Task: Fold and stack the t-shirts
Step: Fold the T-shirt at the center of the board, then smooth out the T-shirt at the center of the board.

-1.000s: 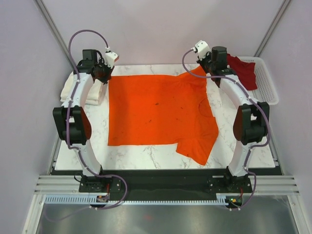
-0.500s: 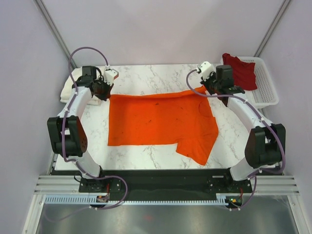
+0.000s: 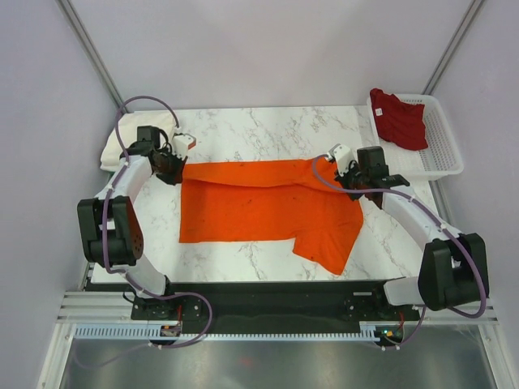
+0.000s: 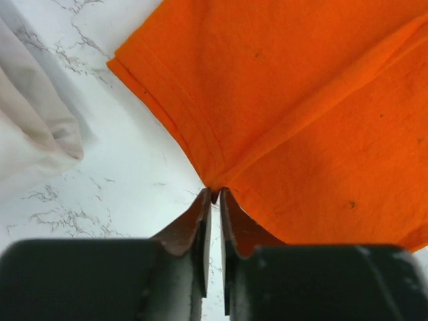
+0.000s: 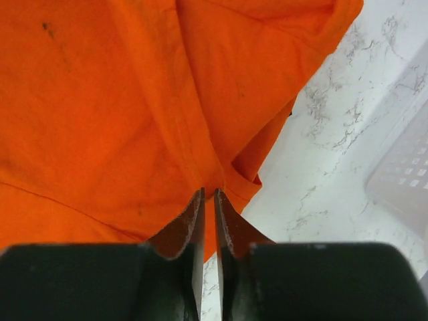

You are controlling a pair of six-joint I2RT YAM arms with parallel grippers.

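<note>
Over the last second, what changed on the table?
The left hand and right hand, both shut on the far edge of the bright orange cloth t-shirt, carried it toward the near side. The dark red t-shirt in the white mesh basket stayed put.

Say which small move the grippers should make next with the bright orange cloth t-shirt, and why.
Probably open both grips and let go: left gripper and right gripper have brought down the far edge of the bright orange cloth t-shirt, now folded over in a strip.
</note>
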